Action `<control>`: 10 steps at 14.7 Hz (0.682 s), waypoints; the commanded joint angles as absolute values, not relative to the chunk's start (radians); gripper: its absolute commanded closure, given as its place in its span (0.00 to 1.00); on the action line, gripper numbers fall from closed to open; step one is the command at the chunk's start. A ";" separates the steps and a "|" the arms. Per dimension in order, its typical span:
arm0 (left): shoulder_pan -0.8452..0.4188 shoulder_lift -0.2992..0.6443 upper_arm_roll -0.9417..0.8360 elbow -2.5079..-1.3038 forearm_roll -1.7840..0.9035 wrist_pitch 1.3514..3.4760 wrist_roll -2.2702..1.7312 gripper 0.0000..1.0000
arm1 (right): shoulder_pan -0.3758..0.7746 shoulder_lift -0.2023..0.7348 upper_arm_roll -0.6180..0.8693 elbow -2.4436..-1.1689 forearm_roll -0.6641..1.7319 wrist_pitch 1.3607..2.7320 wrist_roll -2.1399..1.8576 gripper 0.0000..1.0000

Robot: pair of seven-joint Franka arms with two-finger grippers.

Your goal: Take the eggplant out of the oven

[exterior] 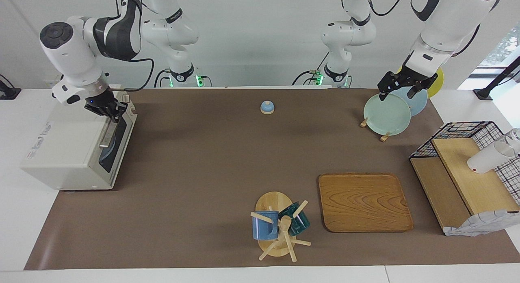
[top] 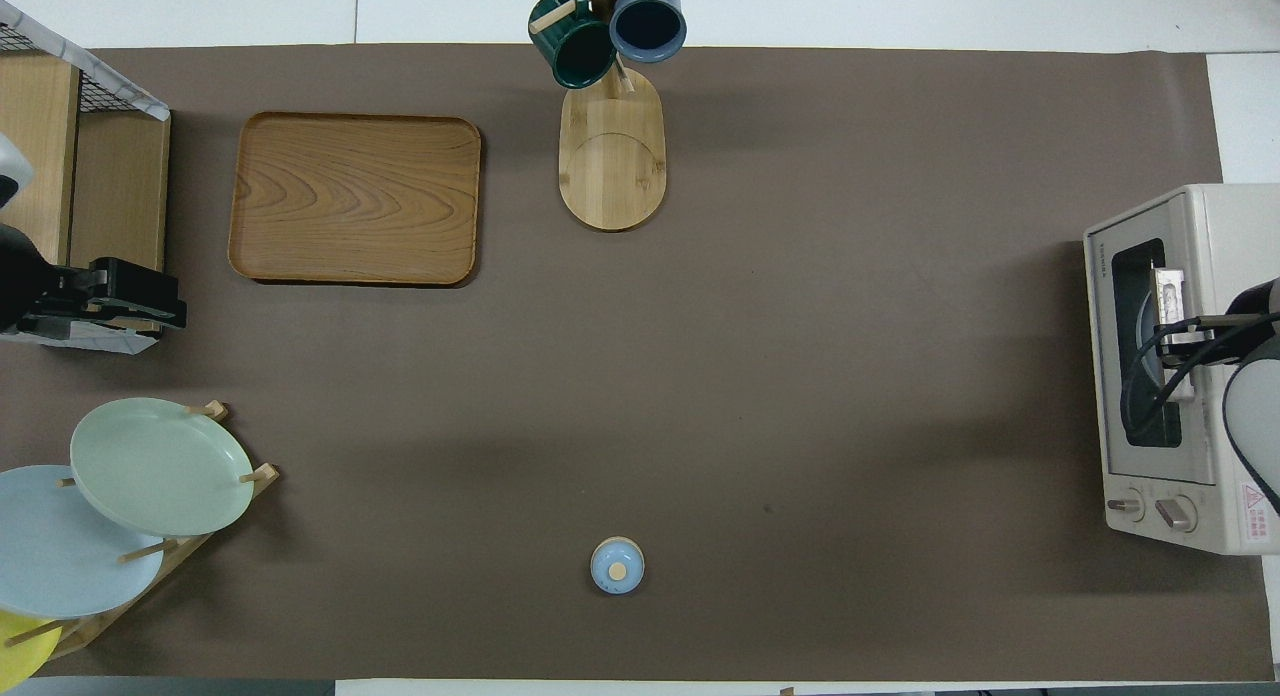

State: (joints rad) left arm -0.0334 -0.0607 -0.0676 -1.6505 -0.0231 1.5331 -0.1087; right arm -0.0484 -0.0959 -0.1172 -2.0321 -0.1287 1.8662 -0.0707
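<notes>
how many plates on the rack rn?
3, all standing in the wooden rack at the left arm's end: green plate in front, blue plate next, yellow plate last, mostly hidden. Others may be hidden.

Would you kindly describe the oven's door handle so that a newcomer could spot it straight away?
Find the boxy off-white toaster oven at the right arm's end of the table. Its dark-windowed door is shut and faces the table's middle. The handle is the metal bar along the door's top edge, the only shiny strip there, with the right pincer at it.
</notes>
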 commanded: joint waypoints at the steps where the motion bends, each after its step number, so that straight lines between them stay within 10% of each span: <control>1: -0.021 -0.075 -0.075 -1.666 -0.020 1.535 -0.109 0.00 | -0.093 -0.107 -0.112 -2.082 -0.146 1.916 -0.129 1.00; 10: -0.021 -0.075 -0.075 -1.666 -0.020 1.534 -0.109 0.00 | 0.024 -0.042 -0.107 -2.135 -0.108 2.078 0.024 1.00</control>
State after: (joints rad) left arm -0.0334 -0.0607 -0.0676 -1.6505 -0.0231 1.5331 -0.1087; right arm -0.0241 -0.1076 -0.1098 -2.1058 -0.1271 1.9564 -0.0472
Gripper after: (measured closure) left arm 0.000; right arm 0.991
